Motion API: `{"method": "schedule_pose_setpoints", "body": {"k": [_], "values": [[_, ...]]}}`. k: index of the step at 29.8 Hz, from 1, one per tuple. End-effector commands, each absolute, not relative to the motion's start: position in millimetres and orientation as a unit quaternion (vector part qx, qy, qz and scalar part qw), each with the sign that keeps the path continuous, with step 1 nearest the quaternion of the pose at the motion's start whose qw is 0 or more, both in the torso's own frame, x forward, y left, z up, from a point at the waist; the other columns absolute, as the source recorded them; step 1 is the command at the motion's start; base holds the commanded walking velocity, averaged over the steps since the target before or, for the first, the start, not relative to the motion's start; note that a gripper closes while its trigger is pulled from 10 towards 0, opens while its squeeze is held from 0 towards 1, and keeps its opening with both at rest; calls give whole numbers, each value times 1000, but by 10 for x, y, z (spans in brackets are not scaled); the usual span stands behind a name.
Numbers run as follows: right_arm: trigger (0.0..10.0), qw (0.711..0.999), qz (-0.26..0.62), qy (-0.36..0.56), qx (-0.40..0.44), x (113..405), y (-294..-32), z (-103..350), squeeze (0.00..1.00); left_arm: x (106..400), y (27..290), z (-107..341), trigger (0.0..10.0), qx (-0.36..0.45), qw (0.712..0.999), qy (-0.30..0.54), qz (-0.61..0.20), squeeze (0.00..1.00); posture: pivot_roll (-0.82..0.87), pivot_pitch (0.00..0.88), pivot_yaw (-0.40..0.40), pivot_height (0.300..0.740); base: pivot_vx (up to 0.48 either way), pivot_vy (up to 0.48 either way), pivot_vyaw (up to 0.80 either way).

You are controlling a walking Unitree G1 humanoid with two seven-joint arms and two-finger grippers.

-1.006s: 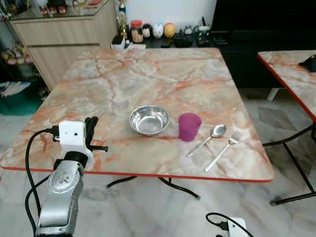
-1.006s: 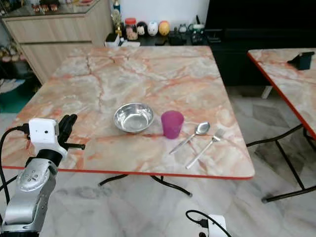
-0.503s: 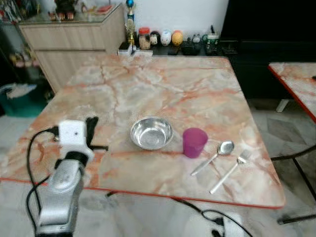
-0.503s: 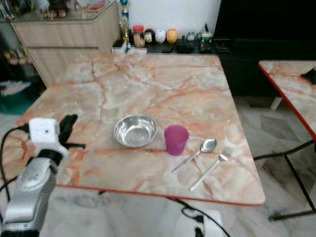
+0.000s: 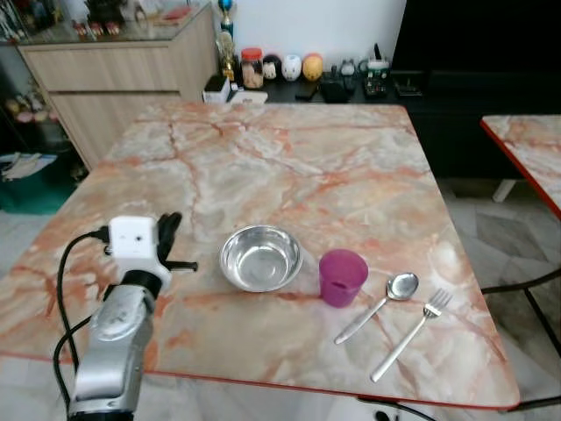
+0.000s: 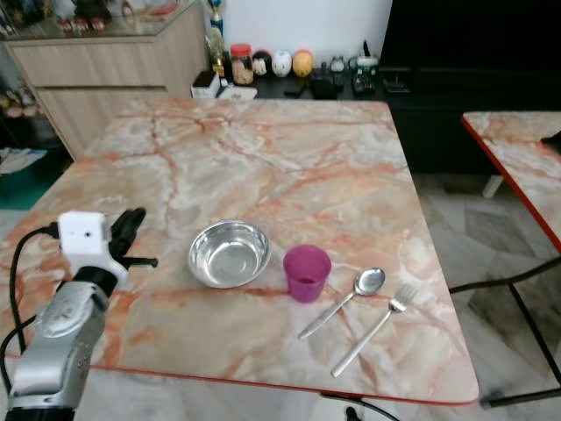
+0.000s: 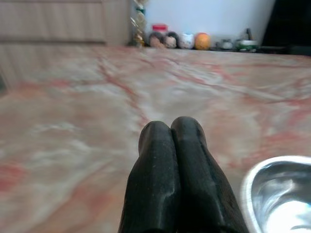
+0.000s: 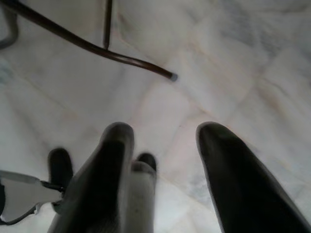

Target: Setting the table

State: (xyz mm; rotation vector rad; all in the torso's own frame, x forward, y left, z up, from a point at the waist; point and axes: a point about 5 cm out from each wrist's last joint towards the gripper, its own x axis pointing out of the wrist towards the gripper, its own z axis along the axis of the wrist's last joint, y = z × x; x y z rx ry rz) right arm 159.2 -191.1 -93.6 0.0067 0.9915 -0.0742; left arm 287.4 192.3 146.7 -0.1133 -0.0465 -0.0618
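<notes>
A steel bowl (image 5: 260,257) stands near the front of the marble table (image 5: 289,158). Right of it are a purple cup (image 5: 342,277), then a spoon (image 5: 386,298) and a fork (image 5: 412,333) lying side by side at a slant. My left gripper (image 5: 168,230) is raised over the table's front left part, a short way left of the bowl, fingers pressed together and holding nothing. In the left wrist view the shut fingertips (image 7: 171,128) point across the table, with the bowl's rim (image 7: 272,189) beside them. My right gripper (image 8: 165,141) hangs open above the tiled floor.
A second marble table (image 5: 535,153) stands to the right across a gap of floor. A wooden cabinet (image 5: 114,70) is at the back left, and jars and figurines (image 5: 289,68) line a low dark shelf behind the table. A table leg (image 8: 121,56) crosses the floor below my right gripper.
The camera has moved forward and nearer to the table, so the whole picture has shifted. The bowl, cup, spoon and fork lie as before. My left arm keeps its raised pose.
</notes>
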Motion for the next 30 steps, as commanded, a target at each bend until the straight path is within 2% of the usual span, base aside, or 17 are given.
{"method": "schedule_pose_setpoints", "body": {"k": [1, 3, 4, 5, 10, 16, 22, 23, 24, 25, 27, 30], "values": [[10000, 877, -43, 479, -1, 1585, -1964, -934, 0, 2885, 1850, 1461, 10000, -125, 990, -5, -65, 0, -38, 0, 39, 732, 0, 0, 0], [10000, 876, -42, 480, -1, 1587, -1964, -934, 0, 2892, 1841, 1481, 10000, -154, 985, -1, -74, 0, -38, 0, 38, 732, 0, 0, 0], [10000, 876, -42, 480, -1, 1587, -1963, -934, 0, 2903, 1855, 1490, 10000, -158, 985, -2, -70, 824, -36, 0, 38, 732, 0, 0, 0], [10000, 876, -42, 480, -1, 1588, -1962, -934, 0, 2917, 1870, 1498, 10000, -162, 985, -2, -66, 1000, -36, 0, 38, 732, 0, 0, 0], [10000, 877, -40, 479, -1, 1608, -1937, -929, 0, 2987, 1902, 1528, 10000, -136, 988, 10, -67, 1000, -32, 0, 35, 732, 0, 0, 0], [10000, 878, -35, 477, -7, 1604, -1942, -929, 0, 3097, 1821, 1537, 10000, -95, 988, 41, -111, 1000, -31, 0, 35, 732, 0, 0, 0], [10000, 865, -49, 499, -23, 1365, -2078, -995, 0, 3160, 1825, 1536, 10000, -91, 989, 47, -106, 1000, -48, 0, 39, 732, 0, 0, 0], [10000, 862, -52, 503, -25, 1309, -2109, -1007, 0, 3165, 1818, 1535, 10000, -93, 989, 48, -109, 561, -52, 0, 41, 732, 0, 0, 0], [10000, 861, -55, 506, -27, 1274, -2129, -1014, 0, 3168, 1814, 1535, 10000, -95, 988, 48, -111, 561, -52, 0, 41, 732, 0, 0, 0], [10000, 858, -58, 509, -27, 1234, -2150, -1022, 0, 3171, 1809, 1536, 10000, -97, 988, 50, -114, 0, -58, 0, 43, 732, 0, 0, 0], [10000, 849, -69, 523, -30, 1054, -2215, -1058, 0, 3203, 1767, 1533, 10000, -91, 985, 53, -137, 0, -59, 0, 45, 732, 0, 0, 0], [10000, 847, -70, 526, -27, 1005, -2204, -1072, 0, 3235, 1758, 1561, 10000, -99, 982, 54, -149, 0, -71, 0, 56, 732, 0, 0, 0]]}}
